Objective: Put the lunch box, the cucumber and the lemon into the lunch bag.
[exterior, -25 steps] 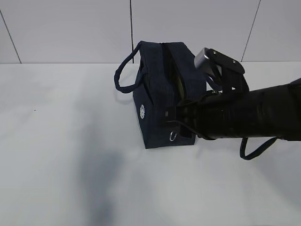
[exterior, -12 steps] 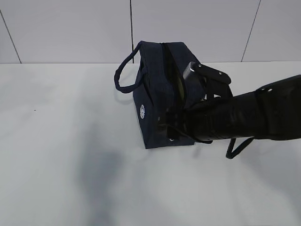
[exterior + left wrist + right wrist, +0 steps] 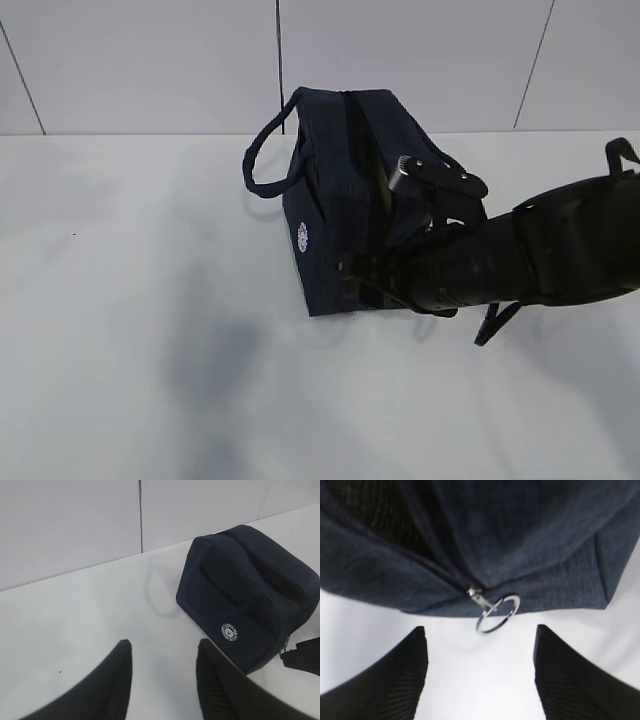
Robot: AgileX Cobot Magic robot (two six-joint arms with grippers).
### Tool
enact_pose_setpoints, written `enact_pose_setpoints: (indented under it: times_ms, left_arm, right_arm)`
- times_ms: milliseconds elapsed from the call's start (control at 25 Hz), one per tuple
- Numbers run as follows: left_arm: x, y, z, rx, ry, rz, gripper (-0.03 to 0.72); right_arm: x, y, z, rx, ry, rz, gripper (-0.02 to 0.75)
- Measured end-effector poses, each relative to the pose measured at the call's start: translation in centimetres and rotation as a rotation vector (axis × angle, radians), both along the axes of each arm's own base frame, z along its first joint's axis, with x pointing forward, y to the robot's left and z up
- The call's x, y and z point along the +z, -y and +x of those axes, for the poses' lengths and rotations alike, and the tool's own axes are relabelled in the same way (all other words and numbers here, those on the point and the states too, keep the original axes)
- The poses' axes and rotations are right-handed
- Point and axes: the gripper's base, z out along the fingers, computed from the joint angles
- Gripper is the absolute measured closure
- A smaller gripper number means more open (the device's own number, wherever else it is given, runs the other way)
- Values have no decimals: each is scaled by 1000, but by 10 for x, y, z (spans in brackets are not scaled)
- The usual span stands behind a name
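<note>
**A:** What surrounds the scene?

**B:** A pale wall of large panels with thin dark seams stands behind a white tabletop [image 3: 120, 330]. A soft grey shadow lies on the near left part of the surface.

**A:** And where is the lunch bag?

**B:** The lunch bag [image 3: 335, 200] stands on the tabletop near the wall, a little right of the middle in the exterior view. It is dark navy, with a small round white emblem [image 3: 303, 235] on the end that faces the camera and one loop handle [image 3: 262, 150] arching out to its left. Its zipper line runs along the top, and the opening looks parted and dark.

**A:** What is the right arm doing?

**B:** The right arm [image 3: 520, 260] reaches in from the right, low against the near end of the bag. In the right wrist view the right gripper [image 3: 480, 672] is spread wide, its two dark fingers on either side of the silver ring pull [image 3: 498, 613], which hangs from the zipper end. Neither finger touches the ring, and nothing is held.

**A:** And the left one?

**B:** The left gripper [image 3: 162, 680] hangs above bare tabletop, well apart from the bag, its jaws parted and empty.
</note>
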Motion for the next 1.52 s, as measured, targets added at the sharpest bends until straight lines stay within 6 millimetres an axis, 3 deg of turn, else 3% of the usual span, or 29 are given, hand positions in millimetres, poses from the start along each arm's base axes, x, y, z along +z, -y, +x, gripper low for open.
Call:
enact_pose_setpoints:
  times_ms: [360, 760, 1520]
  left_arm:
    - [0, 0, 0, 0, 0, -2, 380]
    - [0, 0, 0, 0, 0, -2, 380]
    - [0, 1, 0, 0, -4, -14, 380]
  right_arm:
    - [-7, -6, 16, -26, 4, -14, 252]
    - [-8, -5, 18, -41, 5, -28, 474]
    - [-8, -5, 19, -36, 18, -47, 737]
